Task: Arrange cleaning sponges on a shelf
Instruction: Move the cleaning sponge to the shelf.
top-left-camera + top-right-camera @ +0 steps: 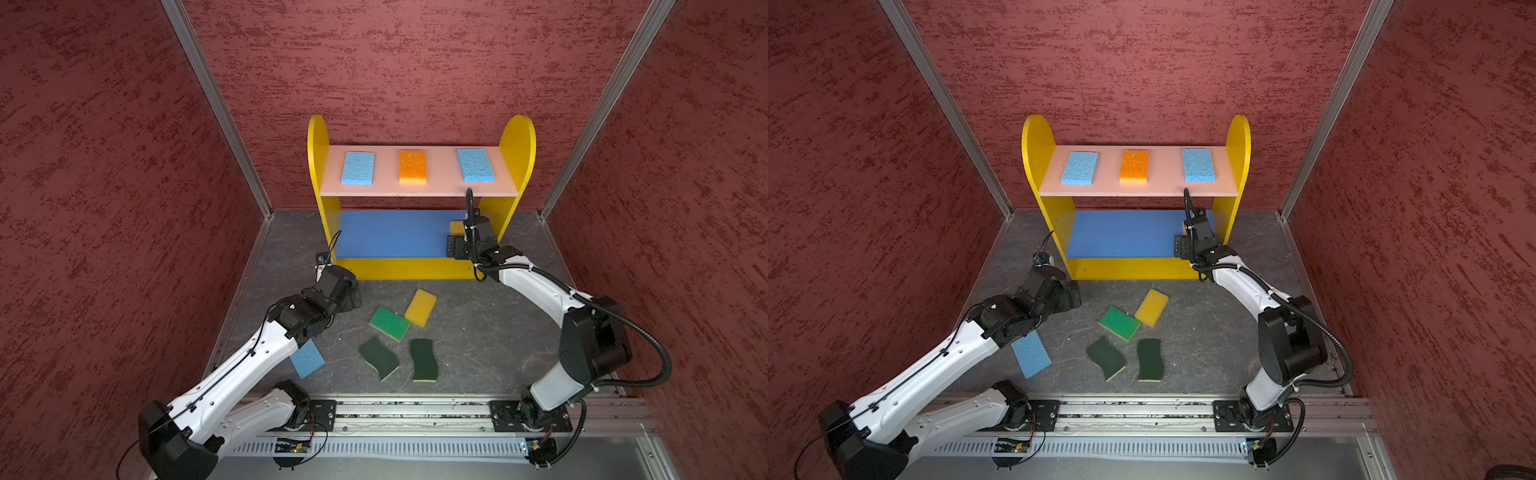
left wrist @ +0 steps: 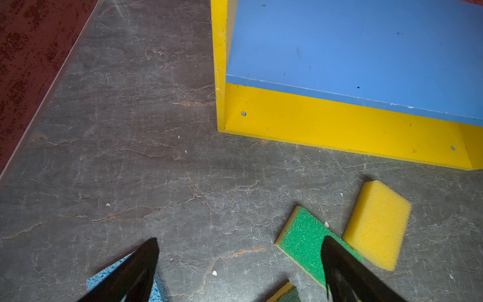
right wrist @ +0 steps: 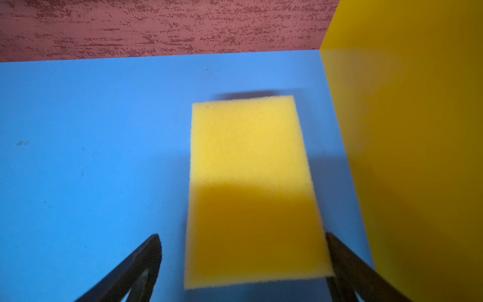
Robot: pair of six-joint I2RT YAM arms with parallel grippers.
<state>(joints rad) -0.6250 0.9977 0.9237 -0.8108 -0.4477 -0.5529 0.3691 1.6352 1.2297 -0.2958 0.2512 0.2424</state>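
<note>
Porous yellow foam slab (image 3: 251, 188) on blue board (image 3: 91, 157)

I note the white-and-black left arm (image 1: 249, 361) stretched low and forward, wrist pitched downward, its black two-finger left gripper (image 2: 239, 240) spread wide. The white-and-black right arm (image 1: 536, 282) reaches forward from a raised elbow; its black two-finger right gripper (image 3: 242, 235) also stands wide apart.

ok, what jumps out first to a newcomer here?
The yellow-sided shelf by the back wall, its pink top board holding a row: a blue sponge, an orange-topped sponge, another blue sponge. In front, five loose sponges scatter the grey floor, while the right gripper stands open at a yellow sponge on the blue middle board.
</note>
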